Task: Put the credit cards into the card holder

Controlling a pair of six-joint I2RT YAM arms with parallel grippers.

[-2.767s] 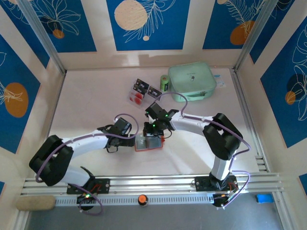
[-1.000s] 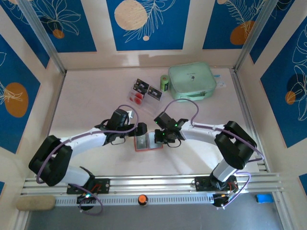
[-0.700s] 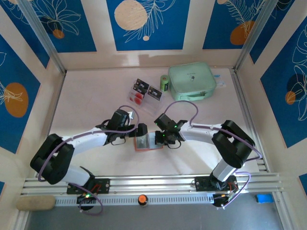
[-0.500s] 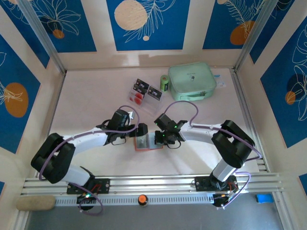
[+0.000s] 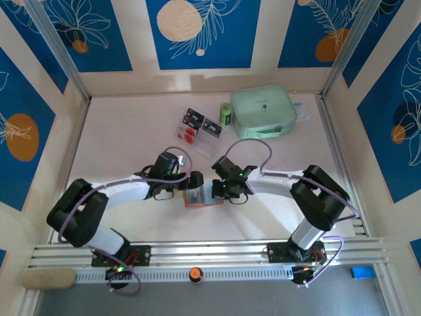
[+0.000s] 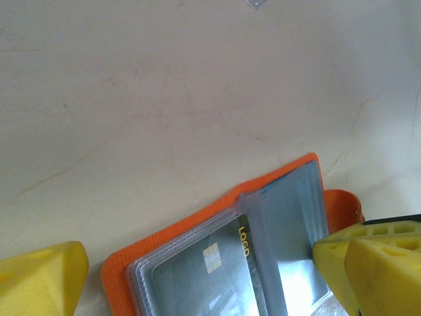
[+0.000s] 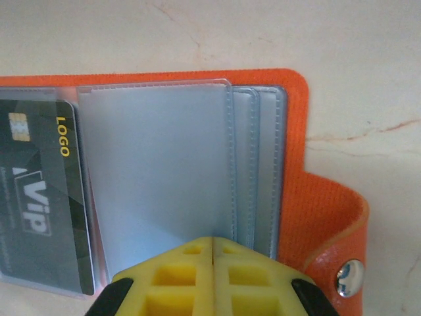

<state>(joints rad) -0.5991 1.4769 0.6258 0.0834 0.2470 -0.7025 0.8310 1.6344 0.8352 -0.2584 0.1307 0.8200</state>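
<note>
We've got the holder point(image 5: 202, 196) open on the table point(image 5: 125, 138); cards point(image 5: 191, 120) lie well beyond it. Left fingers point(image 6: 46, 280) open astride holder, right fingers point(image 7: 177, 273) closed at its sleeves point(image 7: 158, 164). Sleeves likely floppy, slick; cards light, stiff, so we'd pinch a short edge.

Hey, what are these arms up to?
Both arms meet over an open orange card holder mid-table. The right gripper is pinched on one of its clear sleeves, and the left gripper is open, a finger at each side of it. One dark card is already tucked inside; more cards lie farther back, near a green pouch.
</note>
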